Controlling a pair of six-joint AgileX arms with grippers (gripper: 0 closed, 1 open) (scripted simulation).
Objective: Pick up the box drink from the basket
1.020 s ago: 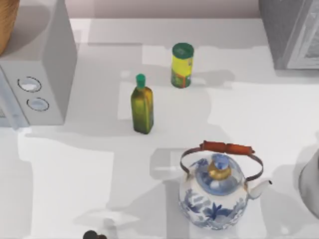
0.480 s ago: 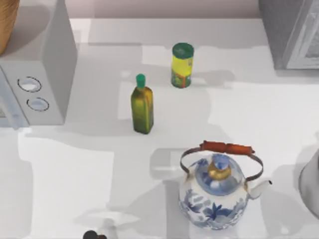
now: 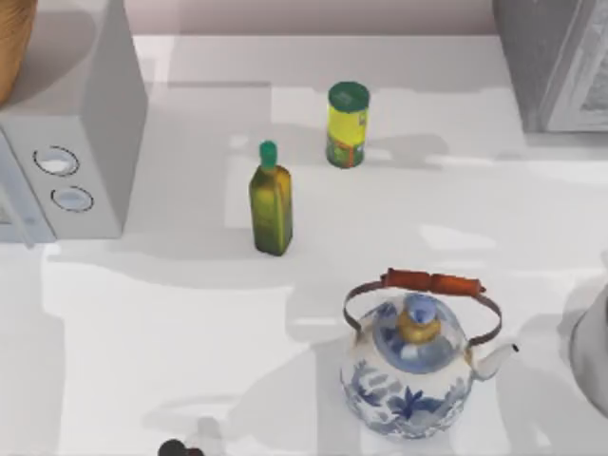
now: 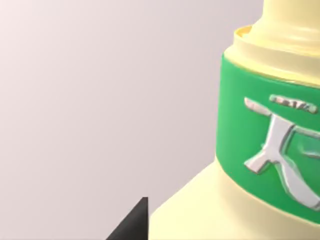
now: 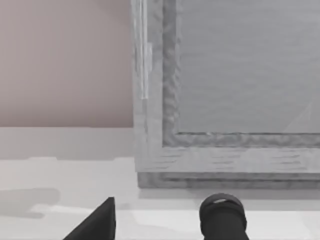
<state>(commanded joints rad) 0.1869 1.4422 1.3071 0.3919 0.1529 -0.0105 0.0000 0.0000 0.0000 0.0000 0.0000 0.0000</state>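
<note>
The white table (image 3: pixel 142 332) holds a dark green bottle (image 3: pixel 271 204), a yellow can (image 3: pixel 348 124) and a blue-and-white kettle (image 3: pixel 410 372), with a grey microwave (image 3: pixel 76 142) at the left and the basket (image 3: pixel 13 38) on top of it at the left edge. In the left wrist view, the box drink (image 4: pixel 250 175) is very close up against a plain pale wall, its green neck band (image 4: pixel 270 145) big, with one dark finger tip (image 4: pixel 132 225) of the left gripper just beside its shoulder; I cannot tell how wide that gripper is or if it holds the drink. The right gripper (image 5: pixel 160 220) hangs low over the table, facing a grey cabinet (image 5: pixel 225 100), and I cannot tell how wide it is either.

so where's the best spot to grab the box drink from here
Judging by the left wrist view, the box drink is best pinched across its squarish pale-yellow body, just under the sloped shoulder. The shoulder and the round green neck band would let fingers slide. Come in level from the side the left wrist camera faces.
</note>
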